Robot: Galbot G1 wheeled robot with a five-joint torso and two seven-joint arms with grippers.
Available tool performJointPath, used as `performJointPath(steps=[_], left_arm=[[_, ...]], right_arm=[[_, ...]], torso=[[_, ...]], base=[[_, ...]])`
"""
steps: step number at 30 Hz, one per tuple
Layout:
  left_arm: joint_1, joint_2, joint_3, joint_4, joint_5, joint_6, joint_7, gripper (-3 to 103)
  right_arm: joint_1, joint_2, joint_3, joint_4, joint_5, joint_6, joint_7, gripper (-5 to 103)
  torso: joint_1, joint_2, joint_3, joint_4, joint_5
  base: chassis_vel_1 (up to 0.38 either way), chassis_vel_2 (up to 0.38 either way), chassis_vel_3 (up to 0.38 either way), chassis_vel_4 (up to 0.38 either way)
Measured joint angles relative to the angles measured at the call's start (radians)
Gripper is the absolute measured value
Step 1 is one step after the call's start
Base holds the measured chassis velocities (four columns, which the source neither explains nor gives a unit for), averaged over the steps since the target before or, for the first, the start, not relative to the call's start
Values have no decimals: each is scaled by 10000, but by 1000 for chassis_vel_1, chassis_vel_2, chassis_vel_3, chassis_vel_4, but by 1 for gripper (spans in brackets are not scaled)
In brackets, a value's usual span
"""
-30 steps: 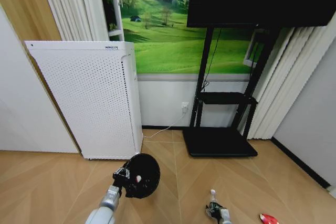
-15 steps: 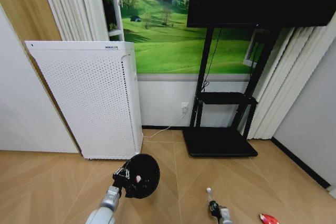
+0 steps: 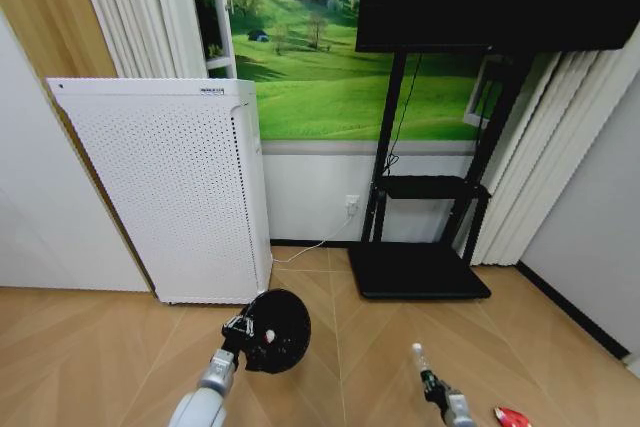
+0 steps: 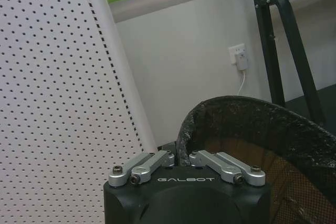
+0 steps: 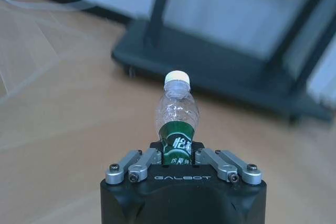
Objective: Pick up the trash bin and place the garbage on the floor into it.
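Head view: the trash bin (image 3: 276,330) is held up by its rim, pinched by the left gripper (image 3: 237,331). The bottle (image 3: 424,368), pinched by the right gripper (image 3: 436,390), is not yet dropped in. A red piece (image 3: 511,415) is left on the floor (image 3: 90,347).

The word "GALBOT" is written in small pale letters on the black body of the left gripper (image 4: 181,157), just under its silver fingers. The same word "GALBOT" is on the black body of the right gripper (image 5: 177,153). The bottle (image 5: 177,121) has a green label with white Chinese letters on it; one big sign looks like "怡", and the smaller ones beside it are too small to read.
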Motion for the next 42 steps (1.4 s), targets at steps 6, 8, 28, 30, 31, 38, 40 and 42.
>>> performJointPath(steps=[6,8,28,30,31,38,40,42], left_arm=[[-256,-9,417,167,16,35,0,7],[-392,-55,656,266,34,50,0,7],[-1513,-982,1866,899,203,339,-91,7],[-1590,-1126,2115,1024,312,343,-102,7],[-1590,-1126,2115,1024,312,343,-102,7],[-1877,-1407,2660,1342,491,355,-114,7],[-1943,-1445,2730,1405,508,358,-116,7],[-1990,-1475,2777,1454,532,360,-116,7]], right_arm=[[-209,-456,371,1092,354,1027,-1377,23],[-337,-604,494,1726,954,1295,-2033,23],[-1498,-1319,739,5651,2753,3224,-5458,23],[-1297,-1305,444,5645,2678,3284,-5460,23],[-1297,-1305,444,5645,2678,3284,-5460,23],[-700,-1314,-596,5630,2562,3195,-5369,23],[-598,-1305,-884,5616,2540,3137,-5283,23],[-517,-1266,-1163,5559,2517,3125,-5192,23]], torso=[[0,0,0,2,3],[0,0,0,4,-1],[0,0,1,0,0],[0,0,1,2,0],[0,0,1,2,0],[1,0,1,2,0],[1,0,1,2,-1],[1,0,1,2,-2]], base=[[0,0,0,0],[0,0,0,0],[0,0,0,0],[0,0,0,0],[0,0,0,0],[0,0,0,0],[0,0,0,0],[0,0,0,0]])
